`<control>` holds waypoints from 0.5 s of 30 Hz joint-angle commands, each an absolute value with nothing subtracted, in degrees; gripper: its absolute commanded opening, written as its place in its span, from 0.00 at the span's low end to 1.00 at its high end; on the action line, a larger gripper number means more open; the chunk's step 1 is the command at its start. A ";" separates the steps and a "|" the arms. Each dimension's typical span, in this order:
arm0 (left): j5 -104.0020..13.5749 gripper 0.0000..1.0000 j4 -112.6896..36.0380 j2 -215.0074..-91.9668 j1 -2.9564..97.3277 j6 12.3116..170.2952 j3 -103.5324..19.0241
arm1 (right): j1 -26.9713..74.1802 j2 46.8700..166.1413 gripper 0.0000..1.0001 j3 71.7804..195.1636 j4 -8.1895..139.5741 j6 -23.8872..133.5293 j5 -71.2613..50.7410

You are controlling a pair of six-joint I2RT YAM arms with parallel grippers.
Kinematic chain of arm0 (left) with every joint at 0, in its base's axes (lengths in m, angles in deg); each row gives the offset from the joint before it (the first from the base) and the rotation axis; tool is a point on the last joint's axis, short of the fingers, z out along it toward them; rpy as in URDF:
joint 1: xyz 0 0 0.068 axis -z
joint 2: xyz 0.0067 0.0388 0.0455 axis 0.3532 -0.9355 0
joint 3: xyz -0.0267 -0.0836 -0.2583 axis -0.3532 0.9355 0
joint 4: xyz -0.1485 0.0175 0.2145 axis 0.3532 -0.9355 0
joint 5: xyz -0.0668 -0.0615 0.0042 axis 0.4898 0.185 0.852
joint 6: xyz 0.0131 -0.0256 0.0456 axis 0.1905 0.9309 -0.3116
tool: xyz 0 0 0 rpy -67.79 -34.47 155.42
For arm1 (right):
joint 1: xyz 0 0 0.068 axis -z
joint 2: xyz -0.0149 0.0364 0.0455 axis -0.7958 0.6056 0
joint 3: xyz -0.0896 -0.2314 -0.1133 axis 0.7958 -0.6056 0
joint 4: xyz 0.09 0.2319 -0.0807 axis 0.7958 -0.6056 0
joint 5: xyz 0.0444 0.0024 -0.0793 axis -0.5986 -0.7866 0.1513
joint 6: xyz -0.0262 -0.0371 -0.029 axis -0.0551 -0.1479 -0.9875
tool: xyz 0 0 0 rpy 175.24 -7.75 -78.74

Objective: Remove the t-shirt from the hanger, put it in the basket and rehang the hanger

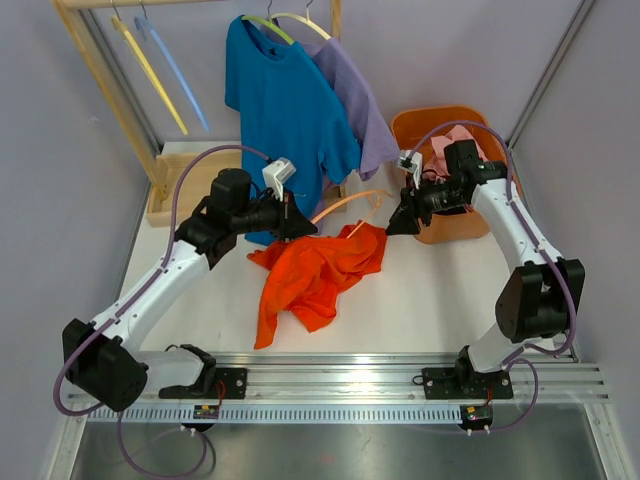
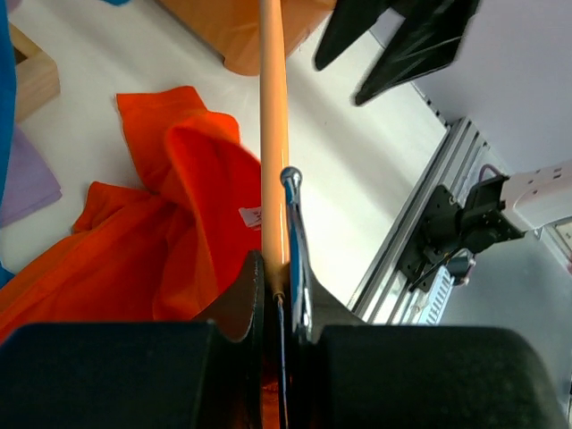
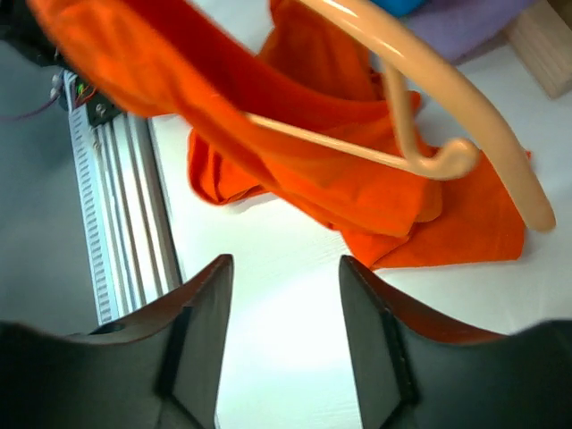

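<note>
A peach plastic hanger (image 1: 350,207) hangs low over the table, and my left gripper (image 1: 300,227) is shut on its middle, by the metal hook. In the left wrist view the hanger bar (image 2: 273,125) runs straight out from between the closed jaws of the left gripper (image 2: 279,268). The orange t-shirt (image 1: 315,272) hangs partly on the hanger, the rest draped down to the white table. In the right wrist view a fold of the t-shirt (image 3: 357,179) rises across the hanger (image 3: 447,94). My right gripper (image 1: 395,226) (image 3: 284,268) is open and empty, just right of the shirt.
A blue t-shirt (image 1: 285,110) and a purple one (image 1: 362,110) hang on the wooden rack (image 1: 110,90) at the back. An orange basket (image 1: 420,124) with pink cloth (image 1: 450,147) stands at the back right, behind the right arm. A metal rail (image 1: 340,380) runs along the near edge.
</note>
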State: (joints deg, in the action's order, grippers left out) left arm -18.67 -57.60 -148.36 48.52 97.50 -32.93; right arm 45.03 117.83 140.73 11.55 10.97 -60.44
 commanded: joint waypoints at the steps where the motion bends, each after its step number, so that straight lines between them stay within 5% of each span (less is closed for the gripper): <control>1: -13.67 0.00 -55.98 -148.04 48.28 89.94 -35.83 | 45.35 113.75 0.59 147.99 -11.10 -18.16 -66.50; 5: -10.15 0.00 -60.71 -149.97 48.63 82.73 -36.79 | 43.25 115.07 0.66 153.80 -27.39 -32.86 -70.38; 15: -6.98 0.00 -70.76 -153.67 51.80 69.97 -43.74 | 29.19 116.47 0.73 159.70 -11.50 -18.44 -63.10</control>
